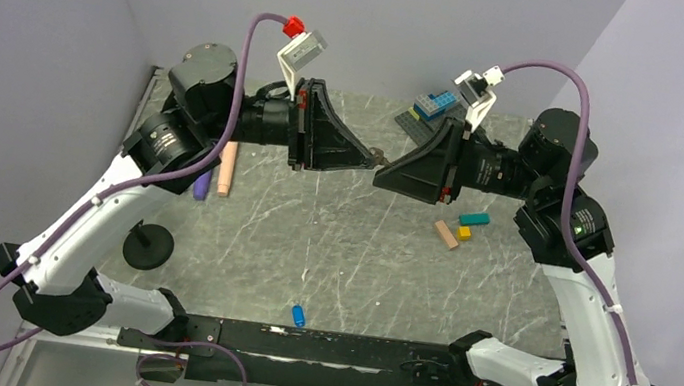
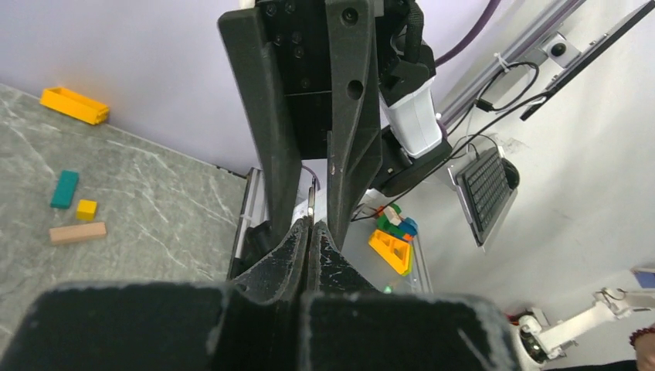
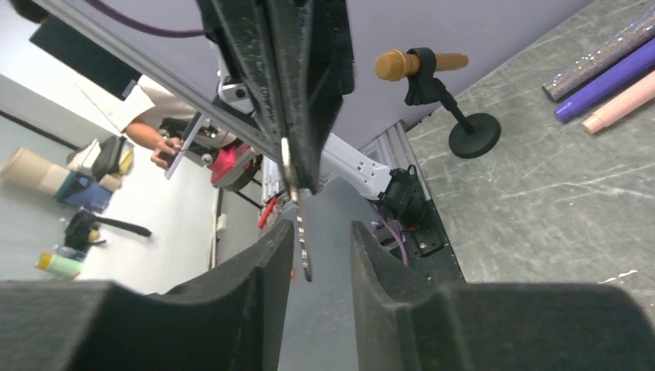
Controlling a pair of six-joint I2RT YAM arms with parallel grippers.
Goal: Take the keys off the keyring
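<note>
My left gripper [image 1: 373, 158] is shut on the keyring [image 1: 380, 155] and holds it in mid-air above the middle of the table. In the left wrist view the ring [image 2: 310, 199] shows edge-on, sticking out of my shut fingertips [image 2: 310, 226]. My right gripper [image 1: 386, 170] faces the left one tip to tip and is open. In the right wrist view the ring [image 3: 301, 232] hangs between my open fingers [image 3: 323, 236], close to the left finger, and I cannot tell if it touches. The blue-headed key [image 1: 299, 315] lies loose on the table near the front edge, apart from both grippers.
A teal brick [image 1: 474, 218], a yellow brick [image 1: 463, 233] and a tan block [image 1: 445, 234] lie right of centre. A brick stack [image 1: 431, 108] stands at the back. A pink stick [image 1: 226, 169], a purple stick [image 1: 203, 184] and a black round stand [image 1: 148, 247] are on the left.
</note>
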